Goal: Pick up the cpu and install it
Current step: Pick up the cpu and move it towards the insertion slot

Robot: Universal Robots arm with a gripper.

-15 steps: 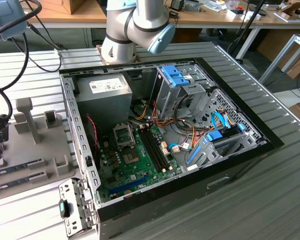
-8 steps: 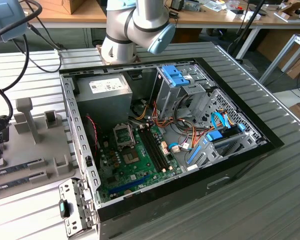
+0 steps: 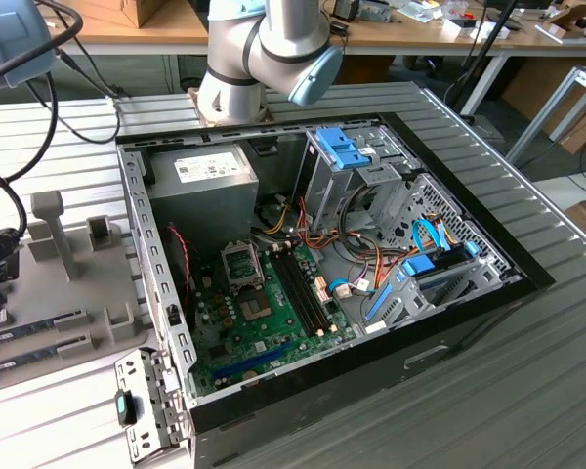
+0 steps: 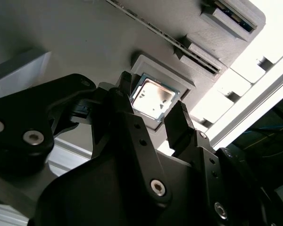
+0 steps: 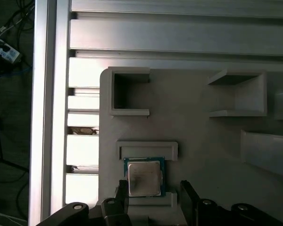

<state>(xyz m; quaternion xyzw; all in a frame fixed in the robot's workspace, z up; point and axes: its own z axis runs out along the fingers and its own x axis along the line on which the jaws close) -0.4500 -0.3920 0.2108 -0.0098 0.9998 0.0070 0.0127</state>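
The cpu (image 5: 143,175) lies flat, metal top up, in a shallow square pocket of a grey holder block (image 5: 212,150) that rests on the slatted aluminium table (image 5: 179,40). The pocket's raised lips hug two opposite edges of the chip and leave the other two free, which looks like a way to keep it squared up yet reachable from the sides (a judgement from the shape alone). The hand (image 5: 154,186) hangs directly over it, spread wider than the chip. One black finger (image 5: 123,192) stands close against one free edge and the other finger (image 5: 188,192) a little apart from the opposite edge, so the cpu sits between them, just under the hand. Whether the nearer finger touches the chip cannot be told. Nothing is pinched, and in both wrist views the chip is seated in its pocket, so the pick-up is judged not yet made. Beyond the fingertips the block carries further walled pockets (image 5: 129,92), and in the second wrist view memory strips (image 4: 228,12) stand in slots past the chip. The open computer case (image 3: 449,322), with its green motherboard (image 3: 264,322) and metal-framed socket (image 3: 242,264), lies right beside the holder block.
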